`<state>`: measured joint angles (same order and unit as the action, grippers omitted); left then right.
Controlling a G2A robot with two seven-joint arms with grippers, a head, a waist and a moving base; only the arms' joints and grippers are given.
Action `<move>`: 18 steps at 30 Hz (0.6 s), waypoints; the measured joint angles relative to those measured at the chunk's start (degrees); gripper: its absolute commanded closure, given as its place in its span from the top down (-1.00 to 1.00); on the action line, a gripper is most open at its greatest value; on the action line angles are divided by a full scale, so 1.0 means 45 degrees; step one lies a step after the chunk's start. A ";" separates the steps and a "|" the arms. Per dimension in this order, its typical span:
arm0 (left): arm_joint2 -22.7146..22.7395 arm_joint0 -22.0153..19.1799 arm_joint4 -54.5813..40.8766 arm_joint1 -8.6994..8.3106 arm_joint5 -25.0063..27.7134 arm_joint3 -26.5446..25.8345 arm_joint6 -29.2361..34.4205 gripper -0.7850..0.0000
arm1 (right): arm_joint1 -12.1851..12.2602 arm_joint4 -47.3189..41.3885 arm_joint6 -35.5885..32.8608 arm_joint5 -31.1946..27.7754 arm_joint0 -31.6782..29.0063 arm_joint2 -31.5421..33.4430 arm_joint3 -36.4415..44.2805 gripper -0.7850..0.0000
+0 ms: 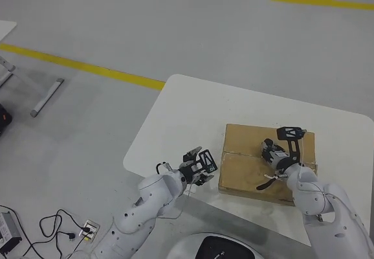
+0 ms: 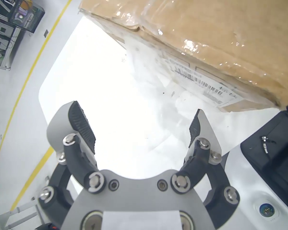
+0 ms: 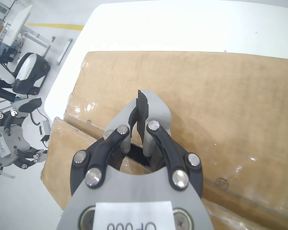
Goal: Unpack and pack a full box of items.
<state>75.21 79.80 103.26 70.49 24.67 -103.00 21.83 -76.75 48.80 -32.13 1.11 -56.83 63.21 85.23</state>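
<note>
Cardboard box (image 1: 245, 175) on white counter (image 1: 187, 116); right gripper (image 3: 140, 106) fingers pressed together over its seam, left gripper (image 2: 137, 111) fingers wide beside it.

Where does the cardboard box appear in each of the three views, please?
Top view: the cardboard box lies right of centre on the white table.
Left wrist view: the cardboard box stands beyond the left gripper, labelled side facing the camera.
Right wrist view: the cardboard box lies directly under the right gripper.
Shared landmark: the yellow floor line.
</note>
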 measured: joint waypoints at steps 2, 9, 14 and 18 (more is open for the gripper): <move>-0.0207 -0.0301 0.0160 0.0023 -0.0161 0.0394 -0.0473 1.00 | -0.0008 0.0016 -0.0016 -0.0011 0.0036 -0.0015 -0.0032 -1.00; -0.0742 -0.1104 -0.0090 0.0116 -0.0244 0.1397 -0.1178 1.00 | -0.0026 0.0038 -0.0083 -0.0018 0.0086 -0.0021 -0.0076 -1.00; -0.1097 -0.1572 0.0156 0.0174 -0.0598 0.2138 -0.1590 -0.66 | -0.0038 0.0064 -0.0140 -0.0036 0.0104 -0.0043 -0.0083 -1.00; -0.1363 -0.1889 0.0376 0.0241 -0.1228 0.2632 -0.1989 -1.00 | -0.0045 0.0067 -0.0176 -0.0048 0.0109 -0.0042 -0.0088 -1.00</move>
<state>69.08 71.30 104.95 71.57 19.15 -91.15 12.88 -76.96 49.10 -32.92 0.89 -56.34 63.02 84.83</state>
